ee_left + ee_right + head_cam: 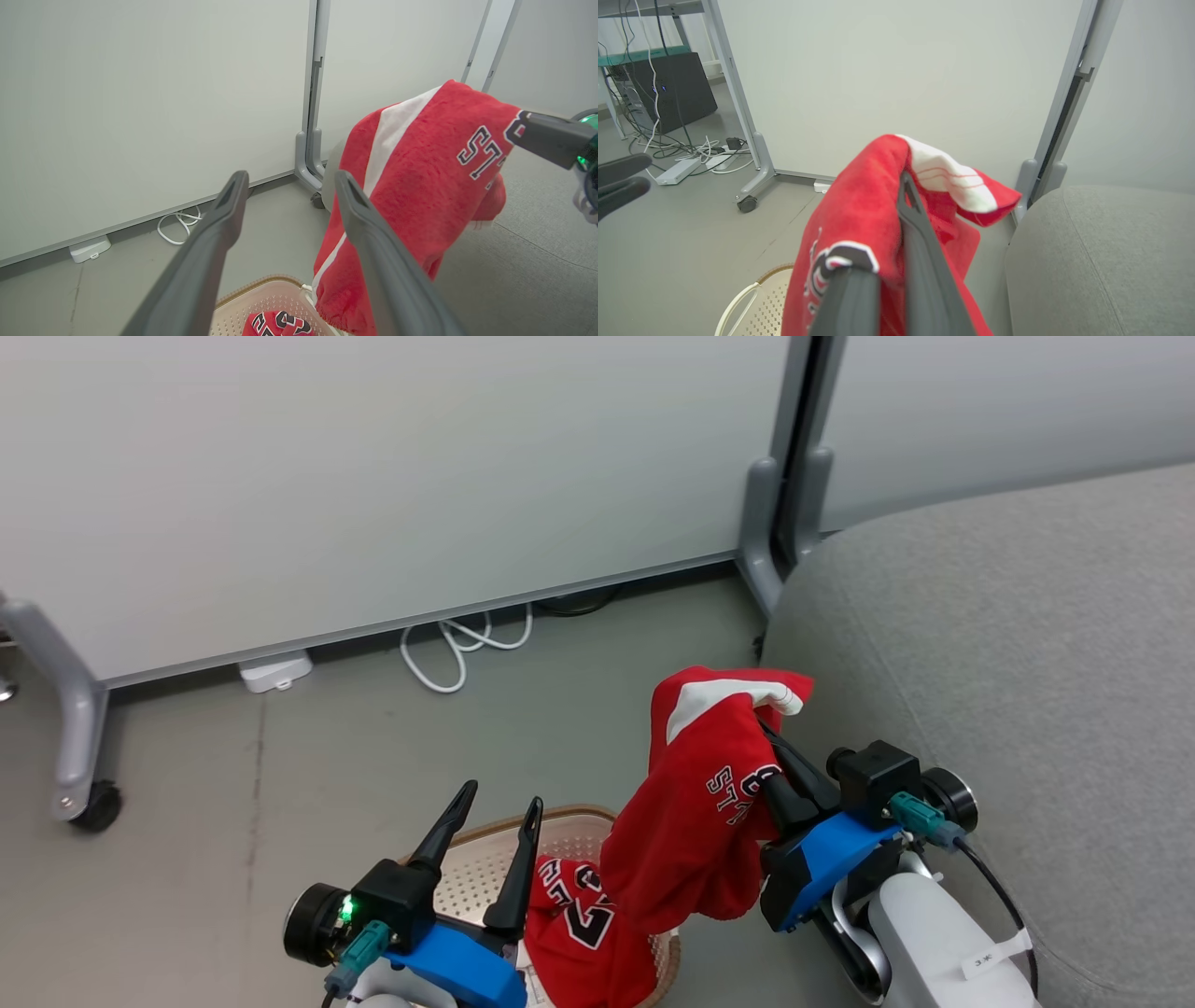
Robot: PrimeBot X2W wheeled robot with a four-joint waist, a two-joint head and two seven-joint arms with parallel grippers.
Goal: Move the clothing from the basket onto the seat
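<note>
Head view: right gripper is clamped on the red garment, jaws together, one fingertip buried in the cloth. Garment is off the floor, hanging from the fingers. Its white-striped top end flops toward the seat but hangs just beside the rounded edge, not on it. Lower end dangles over the right side of the basket; cannot tell if it touches what lies inside. Black-and-white lettering shows on the hanging part.

Second red garment lies bunched in the basket, number 23 facing up. Basket sits on the grey floor, left of the seat and near it.

Left gripper: jaws wide apart, nothing between them, hovering over the basket's left half, 2 dark fingers pointing up the view.

Left wrist view: its fingers are spread, with floor and basket rim showing between them. Red garment hangs at right from the right gripper's dark finger, with a white stripe running down it. Its hem is down by the basket rim, and the second red garment is visible inside the basket.

Right wrist view: cloth is wrapped over the left finger only. White trim end points at the seat, with a gap between them. Basket rim shows at lower left, partly under the hanging cloth.

Background: white partition panel on a grey castered leg. Looped white cable and a white power box lie on the floor under its lower edge.
</note>
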